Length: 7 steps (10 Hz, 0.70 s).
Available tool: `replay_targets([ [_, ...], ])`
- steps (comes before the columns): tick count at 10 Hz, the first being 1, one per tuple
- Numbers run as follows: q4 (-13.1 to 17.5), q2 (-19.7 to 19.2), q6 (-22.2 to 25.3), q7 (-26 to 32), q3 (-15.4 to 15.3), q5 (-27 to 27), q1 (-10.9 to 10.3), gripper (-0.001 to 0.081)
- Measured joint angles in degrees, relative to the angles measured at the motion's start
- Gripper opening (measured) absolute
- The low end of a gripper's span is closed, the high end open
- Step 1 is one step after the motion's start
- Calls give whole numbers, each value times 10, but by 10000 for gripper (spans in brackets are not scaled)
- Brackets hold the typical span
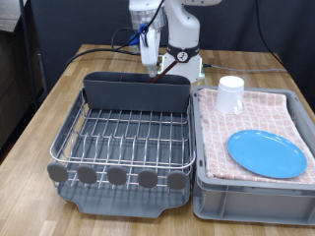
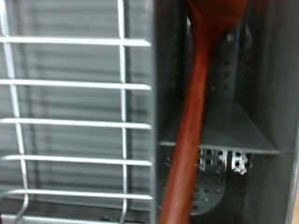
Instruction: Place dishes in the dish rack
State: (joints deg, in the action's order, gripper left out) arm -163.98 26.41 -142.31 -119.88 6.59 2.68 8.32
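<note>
On the exterior view's left, the dish rack [image 1: 123, 147] is seen on the desk [image 1: 39, 118], its wire grid bare of dishes. Above the tall utensil box [image 1: 135, 91] at the rack's far edge, the gripper [image 1: 149, 65] is poised. In the wrist view the wooden spoon [image 2: 192, 121] is shown hanging down into that box, its upper end at the picture's edge by the gripper; it is released, not clenched. To the exterior view's right, the white cup [image 1: 230, 94] and the blue plate [image 1: 267, 153] are left on the checked cloth in the grey bin [image 1: 251, 192]. The task is judged roughly one third along, with the spoon already stowed.
</note>
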Motion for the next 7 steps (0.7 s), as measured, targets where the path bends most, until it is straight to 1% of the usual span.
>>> replay_targets([
  [1, 9, 17, 21, -39, -36, 29, 10, 797],
  [2, 20, 33, 47, -65, -64, 42, 11, 797],
  [3, 33, 46, 74, -77, -86, 44, 9, 801],
  [4, 47, 54, 98, -78, -102, 44, 0, 802],
  [5, 60, 58, 115, -70, -112, 43, -14, 802],
  [7, 87, 55, 135, -23, -122, 40, -55, 802],
])
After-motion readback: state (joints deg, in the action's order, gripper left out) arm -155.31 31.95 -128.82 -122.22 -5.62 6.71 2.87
